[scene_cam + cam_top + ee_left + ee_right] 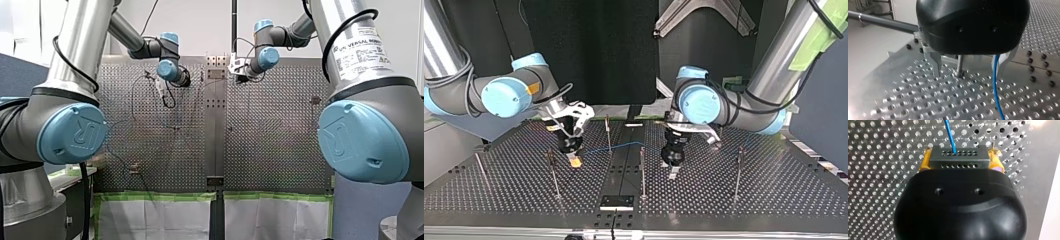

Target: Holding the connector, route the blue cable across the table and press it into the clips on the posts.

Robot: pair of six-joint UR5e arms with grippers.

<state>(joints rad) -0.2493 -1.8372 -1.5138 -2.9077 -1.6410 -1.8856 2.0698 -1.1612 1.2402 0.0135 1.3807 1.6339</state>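
In the right wrist view my right gripper [959, 155] is shut on a dark grey connector [959, 161], its yellow pads [925, 161] on the two ends. The blue cable [950, 133] leaves the connector's top face. In the top view that gripper [574, 161] hangs low over the table at the left, and the cable [624, 146] runs from it past a thin post [608, 132] toward my left gripper [672, 171]. My left gripper [970, 72] stands open just above the plate, a post [959, 66] between its metal fingers [936, 62]. The cable [995, 85] hangs free beside one finger.
Several thin upright posts stand on the perforated table [774, 195]: one near the front middle [642, 172], one at the top view's right [738, 172], two at its left [553, 172]. A small black plate [616, 202] sits at the near edge.
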